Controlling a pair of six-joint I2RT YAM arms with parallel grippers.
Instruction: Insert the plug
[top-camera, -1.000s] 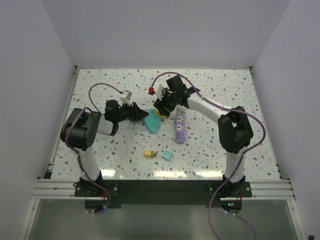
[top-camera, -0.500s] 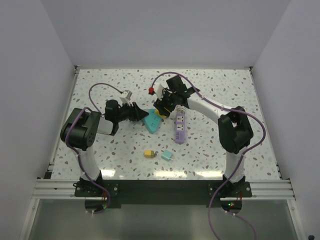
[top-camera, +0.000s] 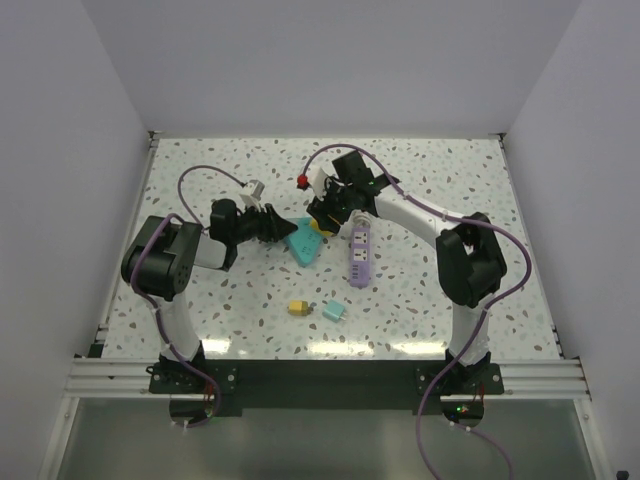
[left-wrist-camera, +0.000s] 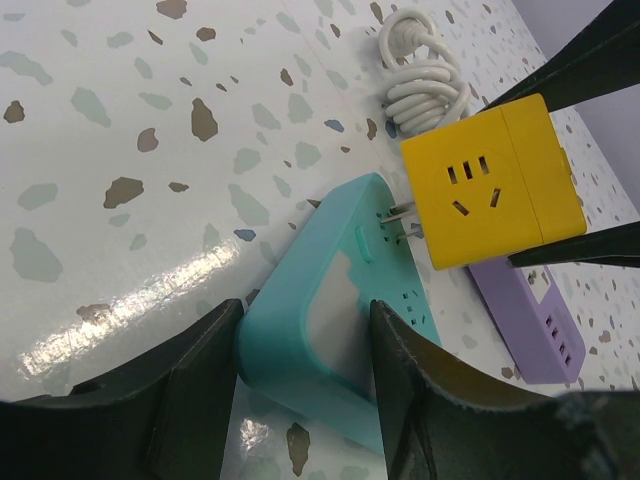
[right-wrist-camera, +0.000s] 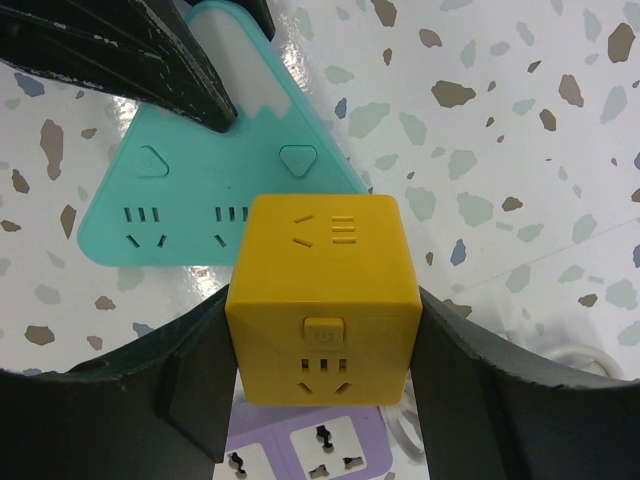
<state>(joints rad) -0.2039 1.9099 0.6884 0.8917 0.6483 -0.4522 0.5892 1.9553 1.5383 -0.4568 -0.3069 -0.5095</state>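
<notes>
Left gripper pinching teal strip. Right gripper clamping yellow cube; prongs touching strip's face, cube not flush.

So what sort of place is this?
Likely a robot lab cell: plain white walls, speckled white tabletop, aluminium rail frame at the front, with a yellow cube plug and teal triangular power strip gripped.
</notes>
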